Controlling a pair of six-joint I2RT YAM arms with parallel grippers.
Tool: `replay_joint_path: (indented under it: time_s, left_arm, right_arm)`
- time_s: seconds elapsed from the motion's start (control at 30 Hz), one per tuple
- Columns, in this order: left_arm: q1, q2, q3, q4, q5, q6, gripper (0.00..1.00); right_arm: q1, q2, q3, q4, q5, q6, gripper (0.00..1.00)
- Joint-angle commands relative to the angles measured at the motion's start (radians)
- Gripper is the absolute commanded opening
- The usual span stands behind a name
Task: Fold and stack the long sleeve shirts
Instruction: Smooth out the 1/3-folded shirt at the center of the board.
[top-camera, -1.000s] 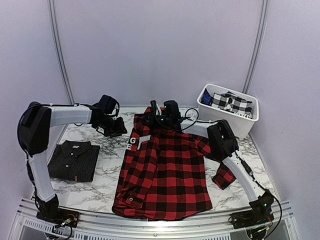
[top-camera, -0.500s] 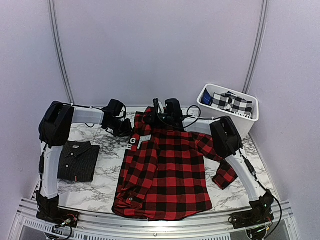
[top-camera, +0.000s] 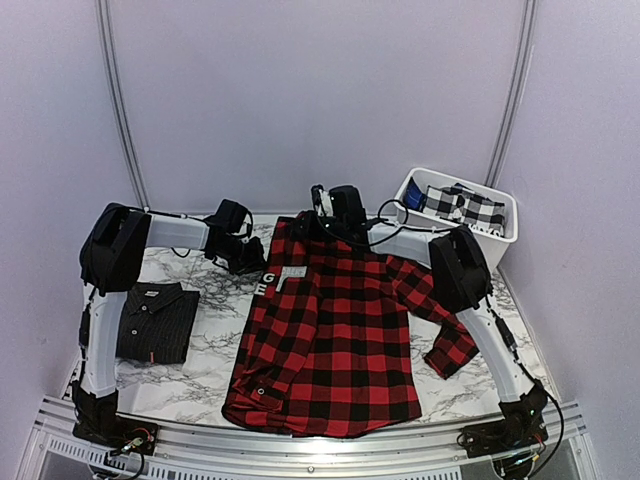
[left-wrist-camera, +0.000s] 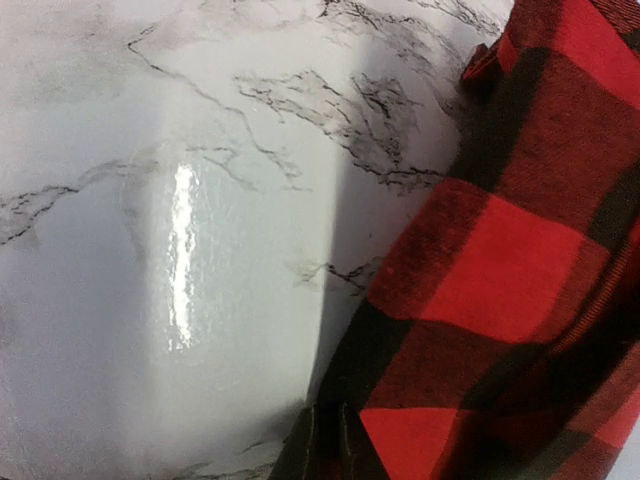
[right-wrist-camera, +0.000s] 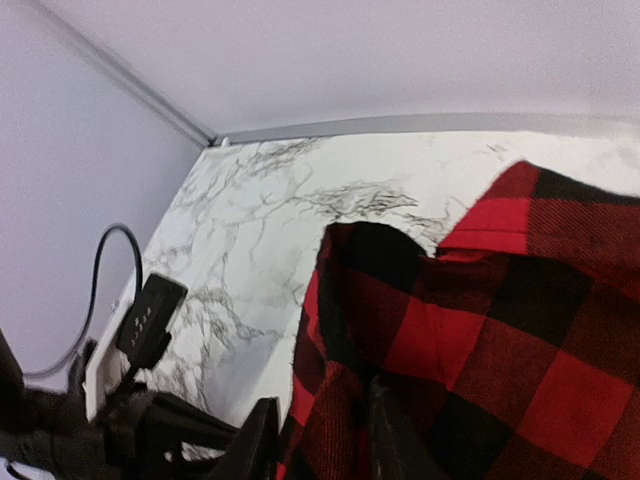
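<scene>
I have the red-and-black flannel shirt (top-camera: 330, 340) spread lengthwise down the middle of the marble tabletop (top-camera: 215, 335). Its hem lies toward the arm bases and its collar end is raised at the far side. My right hand (top-camera: 318, 222) is at the collar. In the right wrist view its two fingers (right-wrist-camera: 385, 430) stand a little apart with a bunched fold of the check cloth clamped between them, and the shirt hangs off the surface there. My left hand (top-camera: 252, 262) is at the shirt's far left edge. In the left wrist view its fingers are almost together at the bottom of the picture and the cloth's edge runs down into them, so I read it as pinching the flannel. One sleeve angles out on the right, its cuff resting on the tabletop. The black pinstriped shirt (top-camera: 152, 322) lies folded flat on the left, well apart from the flannel. A white bin (top-camera: 480, 245) at the far right holds black-and-white checked cloth (top-camera: 465, 208).
</scene>
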Motion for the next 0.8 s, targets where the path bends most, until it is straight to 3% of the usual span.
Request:
replay_joint_path:
  time_s: [0.0,0.1,0.2,0.33,0.53,0.77]
  left_arm:
    - [0.007,0.000,-0.016,0.012,-0.001,0.008,0.13]
    - [0.019,-0.030,-0.029,0.010,-0.006,0.024,0.21]
    - [0.036,-0.064,-0.042,0.005,-0.006,0.037,0.27]
    - [0.040,-0.135,-0.082,0.001,0.004,0.060,0.27]
    - [-0.008,-0.239,-0.163,0.001,0.047,0.084,0.28]
    - [-0.097,-0.239,-0.206,-0.007,0.010,0.098,0.33]
  right_arm:
    - [-0.002,0.026,0.099,-0.091,0.048,-0.048,0.36]
    - [-0.008,-0.014,0.101,-0.171,0.085,-0.103,0.57]
    - [-0.008,-0.077,0.058,-0.239,0.112,-0.155,0.62]
    - [-0.001,-0.233,-0.183,-0.216,0.128,-0.193,0.61]
    - [0.000,-0.477,-0.577,-0.121,0.147,-0.205,0.47]
    - [0.019,-0.631,-0.811,-0.087,0.153,-0.208,0.41]
